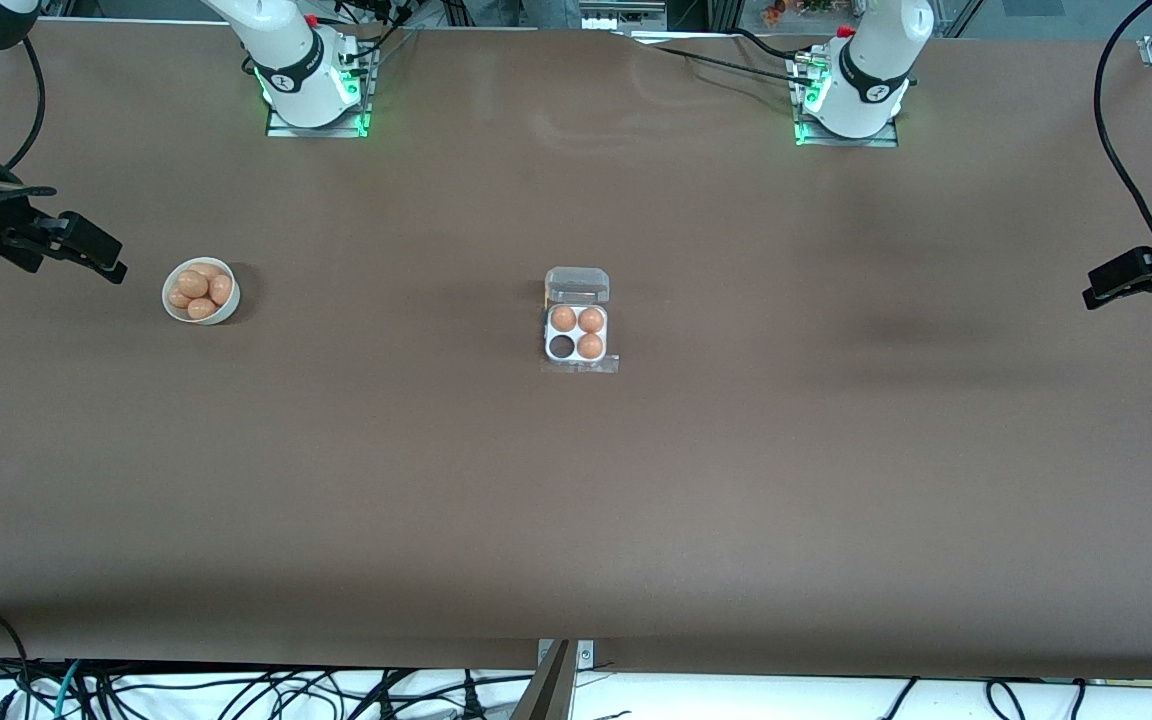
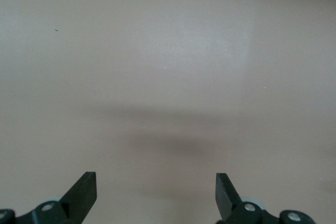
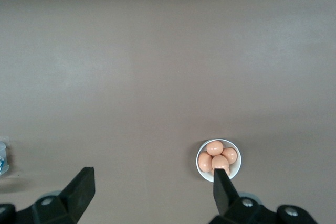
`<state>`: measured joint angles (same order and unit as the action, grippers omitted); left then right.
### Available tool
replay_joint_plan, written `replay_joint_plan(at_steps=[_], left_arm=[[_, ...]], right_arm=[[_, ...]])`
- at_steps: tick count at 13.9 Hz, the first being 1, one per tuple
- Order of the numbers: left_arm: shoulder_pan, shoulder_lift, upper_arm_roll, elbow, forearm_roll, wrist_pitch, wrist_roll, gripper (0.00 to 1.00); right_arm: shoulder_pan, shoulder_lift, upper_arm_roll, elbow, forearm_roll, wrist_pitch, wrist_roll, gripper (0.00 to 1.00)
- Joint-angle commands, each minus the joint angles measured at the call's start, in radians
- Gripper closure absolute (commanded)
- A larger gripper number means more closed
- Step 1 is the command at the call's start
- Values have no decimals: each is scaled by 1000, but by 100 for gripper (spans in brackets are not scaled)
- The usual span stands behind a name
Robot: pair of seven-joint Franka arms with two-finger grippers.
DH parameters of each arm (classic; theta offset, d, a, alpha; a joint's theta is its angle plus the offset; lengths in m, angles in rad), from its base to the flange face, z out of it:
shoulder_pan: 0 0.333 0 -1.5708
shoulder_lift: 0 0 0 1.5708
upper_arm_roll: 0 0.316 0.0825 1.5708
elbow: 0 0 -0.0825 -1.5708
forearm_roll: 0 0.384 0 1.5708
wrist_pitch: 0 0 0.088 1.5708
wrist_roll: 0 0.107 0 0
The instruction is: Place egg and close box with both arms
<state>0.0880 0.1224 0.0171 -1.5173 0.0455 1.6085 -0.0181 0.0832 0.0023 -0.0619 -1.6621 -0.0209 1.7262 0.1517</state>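
Note:
The clear box (image 1: 549, 335) sits mid-table with its lid (image 1: 577, 285) open, on the side toward the robots' bases. Three brown eggs (image 1: 591, 320) fill three cells; one cell (image 1: 562, 346) is empty. A cream bowl (image 1: 198, 321) with several eggs (image 1: 194, 283) stands toward the right arm's end. My right gripper (image 1: 86, 248) hangs over the table beside the bowl; it is open and empty (image 3: 152, 190), with the bowl (image 3: 234, 171) below one fingertip. My left gripper (image 1: 1121, 275) is over bare table at the left arm's end, open and empty (image 2: 156, 192).
The brown table (image 1: 576, 520) is wide. Both arm bases stand along the edge farthest from the front camera. Cables hang along the near edge and at the left arm's end. A corner of the box shows at the edge of the right wrist view (image 3: 2, 156).

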Motion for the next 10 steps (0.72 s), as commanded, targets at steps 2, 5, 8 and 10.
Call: replay_joint_plan(at_steps=[2,5,8,10], left_arm=[[-10,10,-3,28,22,-18,3,0],[-10,10,-5,28,20,-19,3,0],[-10,8,-15,29,19,-21,3,0],[-10,10,-17,28,19,-19,3,0]], right_arm=[[-2,-18,2,-11,9,-11,-1,0],[-2,-18,2,-11,9,-11,-1,0],[-2,-18,2,-11,9,-11,-1,0],[-2,-18,2,-11,9,-11,-1,0]])
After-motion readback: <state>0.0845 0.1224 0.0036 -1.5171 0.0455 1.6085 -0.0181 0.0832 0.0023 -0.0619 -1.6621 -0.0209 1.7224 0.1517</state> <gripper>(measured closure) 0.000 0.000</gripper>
